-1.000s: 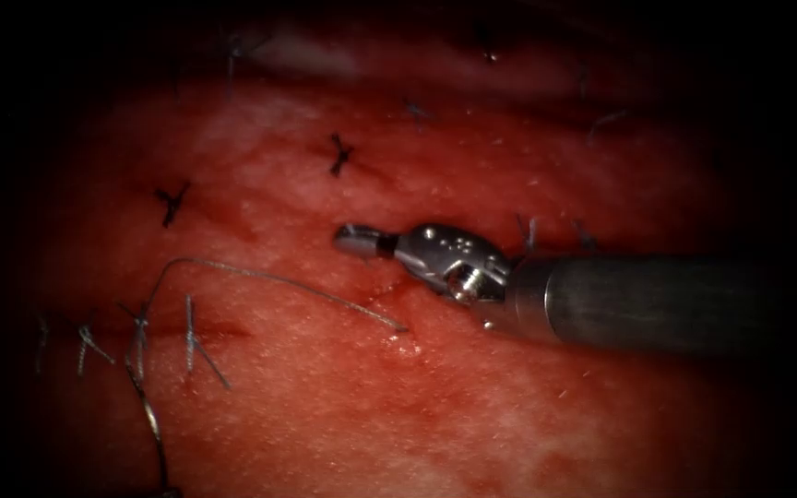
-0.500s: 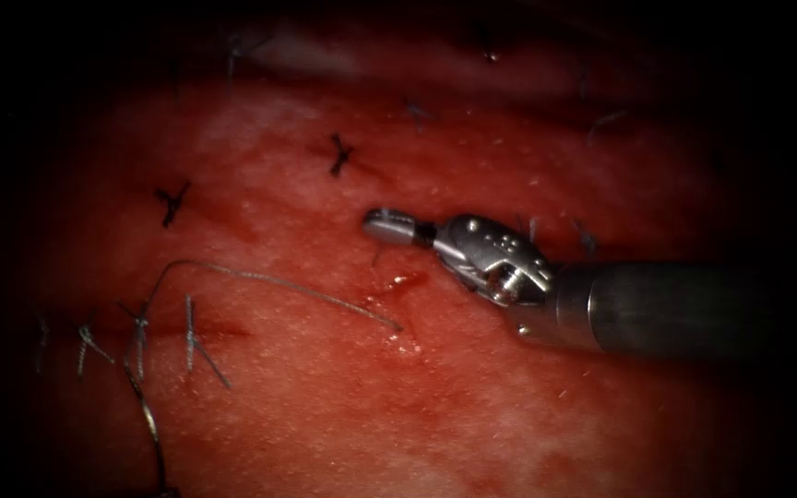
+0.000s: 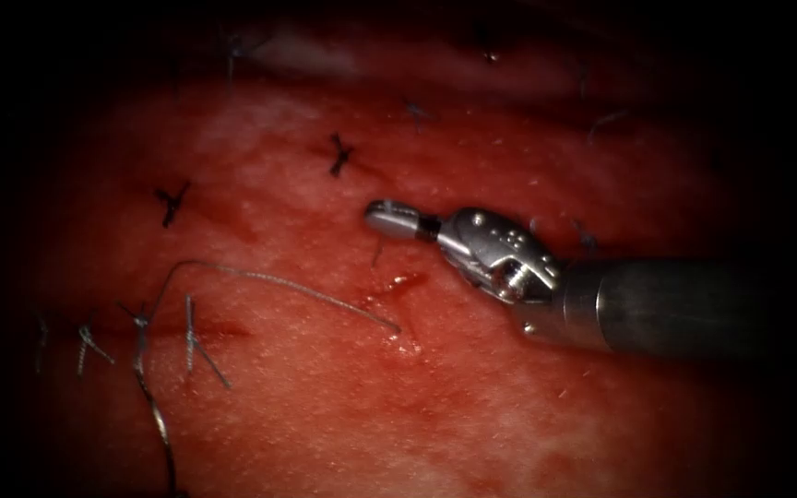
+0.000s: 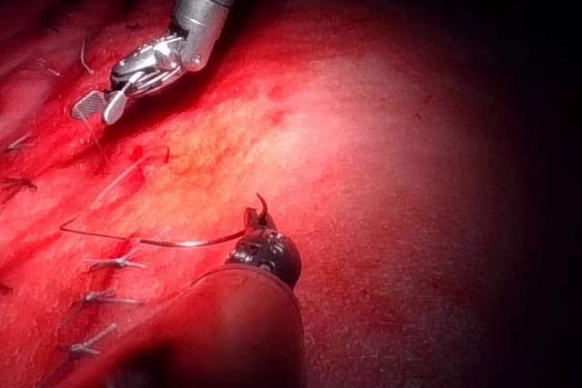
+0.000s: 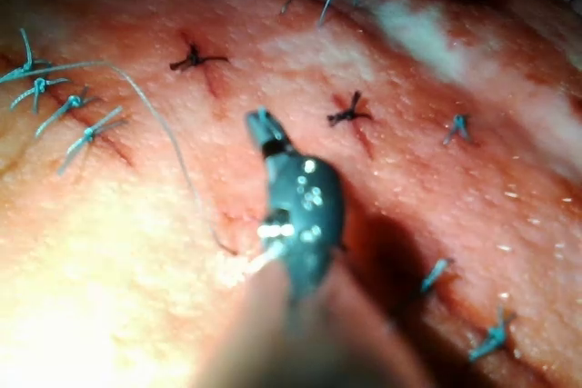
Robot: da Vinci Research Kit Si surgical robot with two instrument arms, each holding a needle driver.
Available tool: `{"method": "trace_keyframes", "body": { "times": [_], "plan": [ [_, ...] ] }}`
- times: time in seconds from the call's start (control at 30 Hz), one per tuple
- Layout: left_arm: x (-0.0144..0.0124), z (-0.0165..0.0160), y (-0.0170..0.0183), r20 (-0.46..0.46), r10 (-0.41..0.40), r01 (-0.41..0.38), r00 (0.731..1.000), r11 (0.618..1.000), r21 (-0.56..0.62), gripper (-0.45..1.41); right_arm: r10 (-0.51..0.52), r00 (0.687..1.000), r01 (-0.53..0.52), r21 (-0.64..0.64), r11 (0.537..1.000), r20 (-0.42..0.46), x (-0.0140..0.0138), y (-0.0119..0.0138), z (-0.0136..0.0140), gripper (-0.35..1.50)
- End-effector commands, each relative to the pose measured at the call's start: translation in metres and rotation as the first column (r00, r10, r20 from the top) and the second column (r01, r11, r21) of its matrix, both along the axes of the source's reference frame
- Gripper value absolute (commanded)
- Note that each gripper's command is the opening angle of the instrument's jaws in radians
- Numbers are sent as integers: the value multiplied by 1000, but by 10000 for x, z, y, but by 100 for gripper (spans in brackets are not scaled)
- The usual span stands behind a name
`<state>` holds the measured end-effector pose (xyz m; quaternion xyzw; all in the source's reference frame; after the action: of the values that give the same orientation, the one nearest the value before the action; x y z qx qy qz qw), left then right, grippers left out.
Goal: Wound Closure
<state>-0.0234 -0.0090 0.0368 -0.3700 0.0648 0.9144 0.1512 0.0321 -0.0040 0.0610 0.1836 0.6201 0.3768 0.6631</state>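
— Right tool (image 3: 389, 219)?
— Sits just above the red fluid (image 3: 403, 279), jaws parted beside a fine strand (image 3: 376, 251) standing up from the tissue (image 3: 509, 415).
— And the thread (image 3: 269, 278)?
— Enters the tissue just below the red fluid, arcs away leftward to the stitches (image 3: 191, 337), then drops toward the left tool (image 4: 259, 220).
— Left tool gripping it?
— Cannot tell; meets the needle at the tip, well away from the red fluid.

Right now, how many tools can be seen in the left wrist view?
2. The left tool lies near the camera, needle running to its tip. The right tool hovers over the tissue farther off. Whether the left one grips anything is unclear.
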Motion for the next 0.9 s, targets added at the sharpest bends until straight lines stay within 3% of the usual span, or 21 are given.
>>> {"method": "trace_keyframes", "body": {
  "times": [0.03,0.17,0.33,0.4,0.47,0.5,0.53,0.6,0.63,0.7,0.83,0.9],
  "plan": [
    [-6,3,-5,4,36,-36,999,999,-23,-45,7,1000,-8,-27,1000,-18,-1,4,-4,147],
    [-8,-5,-11,50,140,-136,989,988,-77,-45,-24,999,22,-85,996,-25,-32,1,-21,135],
    [-13,-9,-16,124,202,-195,972,979,-64,-45,-49,998,46,-111,993,-27,-66,4,-34,128],
    [-13,-7,-15,138,189,-185,972,982,-41,-45,-48,999,45,-116,992,-22,-69,4,-34,126],
    [-11,3,-9,160,103,-113,982,992,54,25,-45,999,43,-122,992,-15,-70,4,-32,125],
    [-10,7,-7,147,64,-77,987,994,82,34,-45,999,43,-128,991,-13,-69,4,-31,125],
    [-4,16,-1,125,-19,2,992,991,137,69,-41,999,39,-136,990,-12,-66,3,-30,125],
    [-1,19,1,127,-46,26,991,988,155,79,-41,999,40,-136,990,-9,-64,3,-29,125],
    [8,23,4,144,-93,64,985,979,194,101,-39,999,38,-137,990,-8,-61,2,-29,125],
    [26,23,13,174,-145,103,974,967,233,123,-40,999,39,-144,989,-3,-58,1,-28,125],
    [55,16,28,185,-212,164,960,956,243,126,-43,999,42,-150,988,0,-58,0,-28,121],
    [74,8,44,202,-320,265,926,929,258,104,-49,999,50,-156,987,8,-57,-1,-28,120]
  ]
}}
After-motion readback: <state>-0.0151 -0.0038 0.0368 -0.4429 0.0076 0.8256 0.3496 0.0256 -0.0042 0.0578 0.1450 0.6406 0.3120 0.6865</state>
